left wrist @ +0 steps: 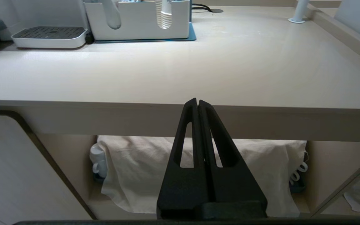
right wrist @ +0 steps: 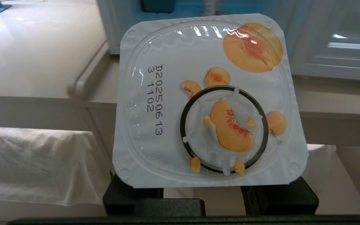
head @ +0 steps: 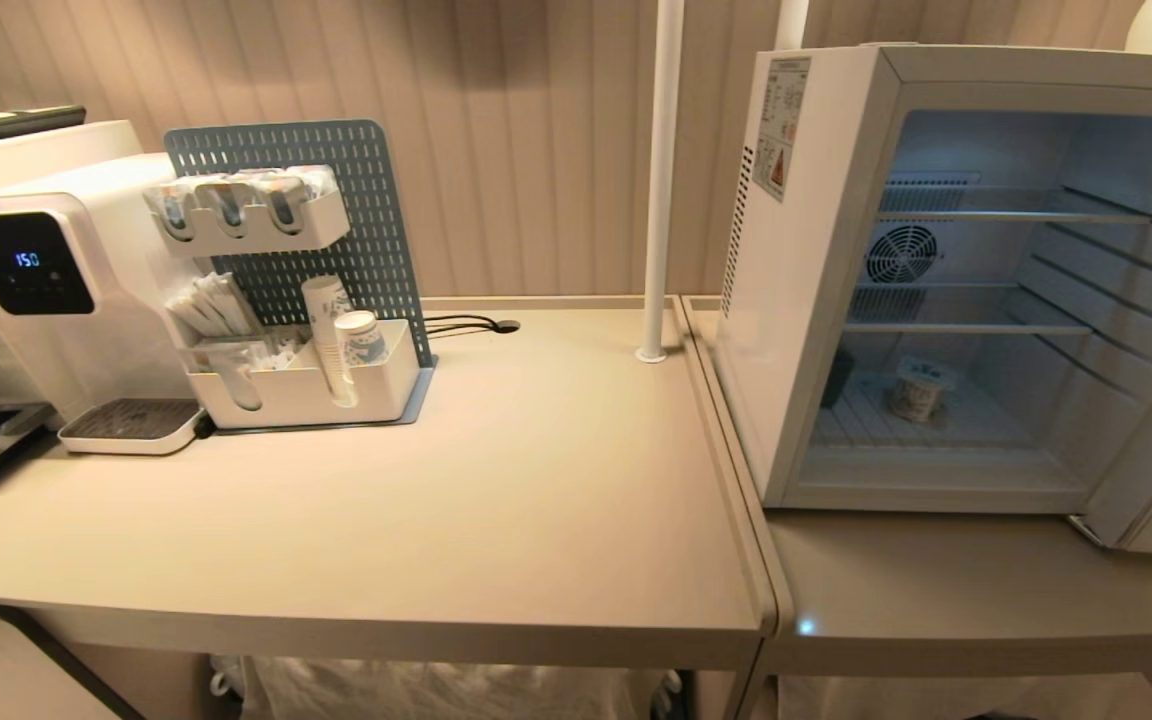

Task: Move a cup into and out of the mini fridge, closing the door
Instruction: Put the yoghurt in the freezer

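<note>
Ahead of the right gripper [right wrist: 209, 187], the boxy white mini fridge [head: 796, 300] stands open, wire-shelved. The gripper's part-open fingers clamp a cup [right wrist: 208, 100], its glossy square peach-printed foil lid facing the wrist. Left gripper [left wrist: 197, 103] pressed closed, empty.

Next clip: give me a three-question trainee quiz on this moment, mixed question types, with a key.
1. True or false: the fridge is open.
2. What does the right tool hold: A) paper cup, B) peach-lidded cup, C) nothing?
3. On which level inside the fridge does a second cup stand?

Key: 1 true. 2 B. 3 the bottom one; both wire shelves above it are bare. The left tool is shut and empty, in front of the counter edge.
</note>
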